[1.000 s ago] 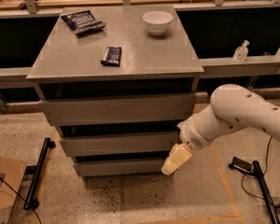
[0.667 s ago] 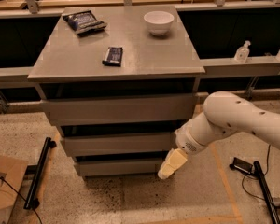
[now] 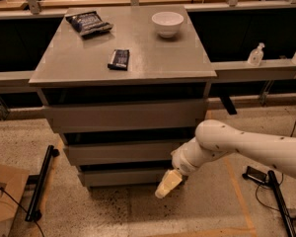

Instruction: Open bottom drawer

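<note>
On the grey table (image 3: 158,58), a white bowl (image 3: 166,23) stands far right, a dark snack bag (image 3: 88,22) lies far left, and a small dark packet (image 3: 119,59) lies nearer, left of centre. A clear pump bottle (image 3: 256,55) stands on the right ledge. A cardboard box (image 3: 2,201) sits on the floor, near left.

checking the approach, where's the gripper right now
In the camera view the gripper sits low, right of centre, in front of the bottom drawer, near its right end.
</note>
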You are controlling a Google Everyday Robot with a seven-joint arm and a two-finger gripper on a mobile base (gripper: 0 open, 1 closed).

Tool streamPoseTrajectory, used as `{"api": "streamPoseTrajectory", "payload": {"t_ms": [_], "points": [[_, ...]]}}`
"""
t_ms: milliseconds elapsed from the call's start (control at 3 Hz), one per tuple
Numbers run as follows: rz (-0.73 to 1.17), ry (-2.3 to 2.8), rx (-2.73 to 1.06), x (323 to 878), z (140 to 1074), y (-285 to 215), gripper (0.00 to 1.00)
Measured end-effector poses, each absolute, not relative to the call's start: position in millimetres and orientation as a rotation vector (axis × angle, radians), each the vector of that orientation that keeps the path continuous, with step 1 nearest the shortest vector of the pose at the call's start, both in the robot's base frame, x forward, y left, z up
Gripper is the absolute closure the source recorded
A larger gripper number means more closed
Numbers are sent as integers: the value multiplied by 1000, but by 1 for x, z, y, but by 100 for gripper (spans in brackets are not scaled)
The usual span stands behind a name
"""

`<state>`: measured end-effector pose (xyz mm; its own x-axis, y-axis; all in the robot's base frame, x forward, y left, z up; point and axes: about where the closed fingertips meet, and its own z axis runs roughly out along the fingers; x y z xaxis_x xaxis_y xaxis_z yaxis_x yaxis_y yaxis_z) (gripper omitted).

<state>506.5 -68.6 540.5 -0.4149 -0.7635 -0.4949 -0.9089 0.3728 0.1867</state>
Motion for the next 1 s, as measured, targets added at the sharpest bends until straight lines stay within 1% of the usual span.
{"api": "streamPoseTrajectory", "payload": {"t_ms": [333, 667, 1000], "points": [[683, 2342, -1462, 506, 481, -58, 0], [795, 2356, -1439, 515, 424, -52, 0], [822, 2363, -1420, 517, 409, -49, 0]]}}
